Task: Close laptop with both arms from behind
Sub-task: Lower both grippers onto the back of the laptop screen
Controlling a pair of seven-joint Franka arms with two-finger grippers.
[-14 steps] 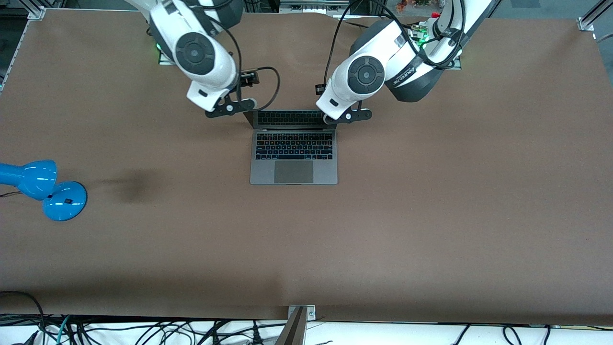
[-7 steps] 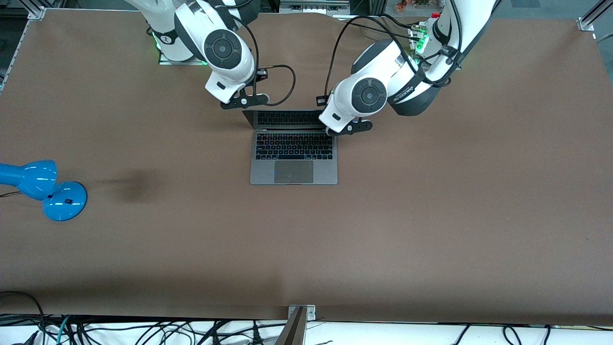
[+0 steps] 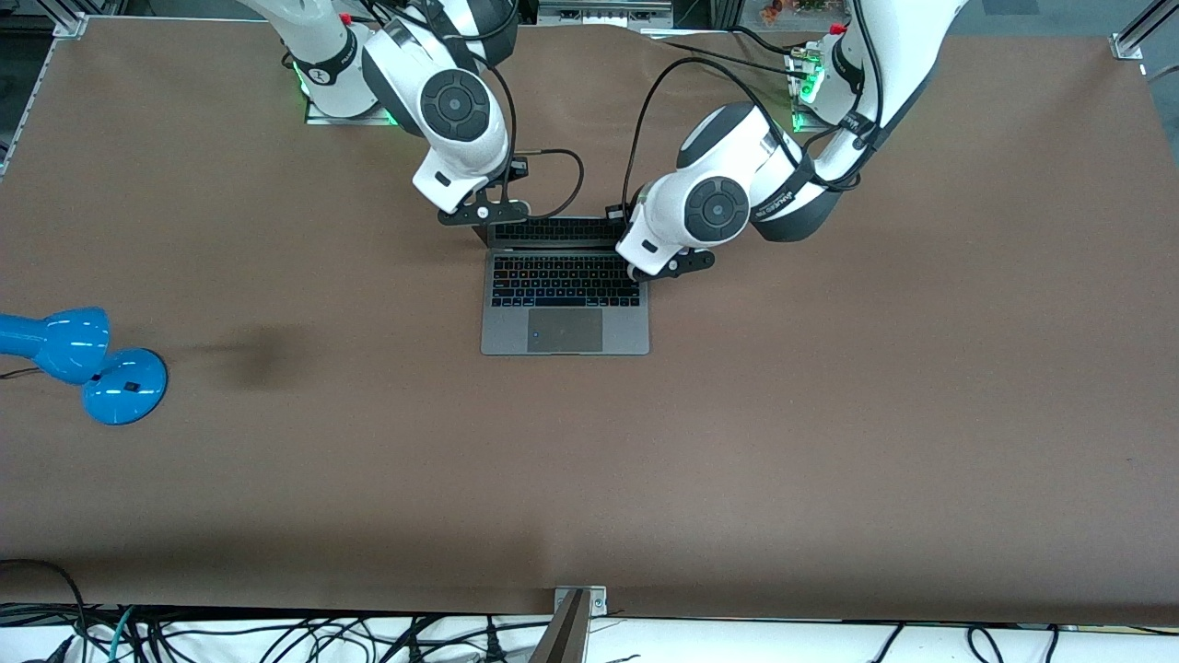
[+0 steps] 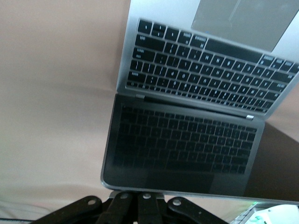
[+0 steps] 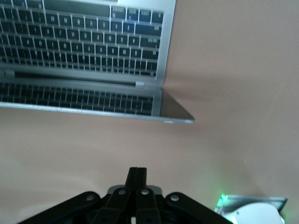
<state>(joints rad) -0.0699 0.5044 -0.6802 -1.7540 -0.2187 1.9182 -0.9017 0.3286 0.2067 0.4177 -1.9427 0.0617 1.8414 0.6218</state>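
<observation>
Now, what we see, item by item:

Laptop [image 3: 565, 295]: we find it open on the brown bench [image 3: 829, 414], about midway between the two arms' ends, its base flat with the trackpad on the side nearer the front camera. The dark screen leans back, away from the keyboard, and mirrors the keys.

Left pincer [image 4: 139, 201]: we see its two fingers pressed together with no gap between them. It holds nothing. It sits at the top edge of the screen, at the corner toward the left arm's end; we cannot tell whether it touches the lid.

Right pincer [image 5: 137, 179]: here too the fingers are drawn fully together and grip nothing. It hangs over bare bench just beside the screen's other top corner, and a strip of bench shows between it and the lid edge in the right wrist view.

Blue desk lamp [image 3: 83, 361]: we note it at the right arm's end of the bench, well apart from the laptop.
</observation>
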